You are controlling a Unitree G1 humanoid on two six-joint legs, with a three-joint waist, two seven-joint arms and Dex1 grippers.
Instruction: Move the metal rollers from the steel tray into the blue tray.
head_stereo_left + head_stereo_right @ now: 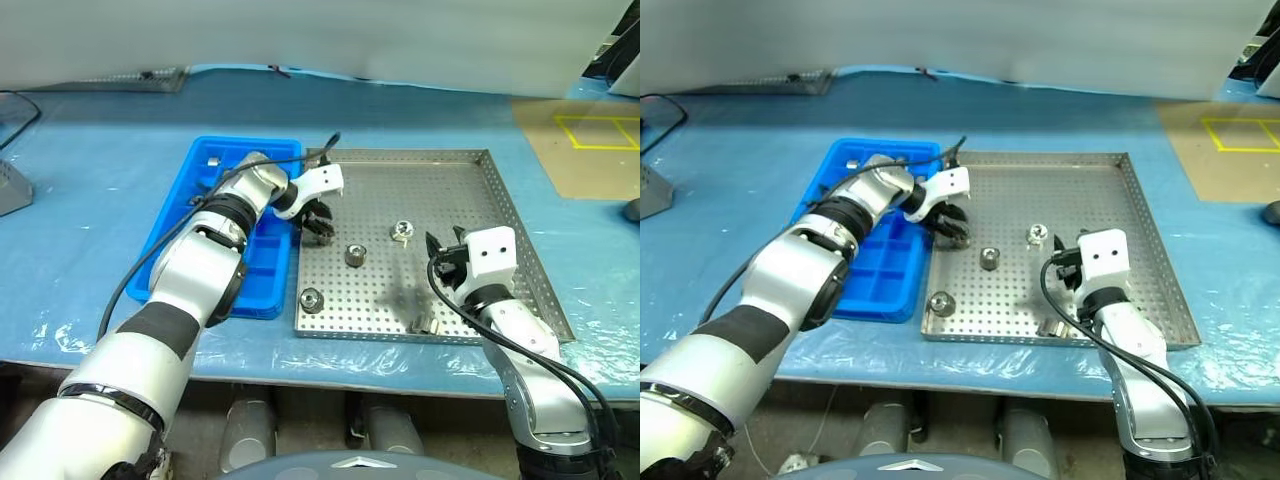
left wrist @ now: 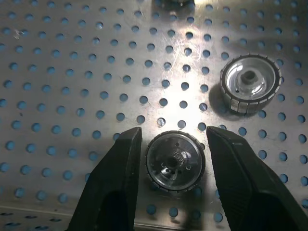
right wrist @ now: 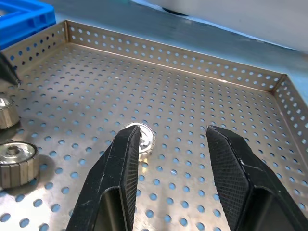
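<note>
Sitting between left claw (image 2: 175, 144) fingers (roller (image 2: 174, 162))

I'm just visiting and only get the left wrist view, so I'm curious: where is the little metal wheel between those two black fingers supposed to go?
Observer: That roller, at the left gripper, belongs in the blue tray, which lies beside the steel tray on the robot's left.
Operator: Is anything in it yet?
Observer: One metal roller sits in a far compartment.
Operator: And the other arm?
Observer: The right gripper hovers open over the steel tray's near right part.
</note>
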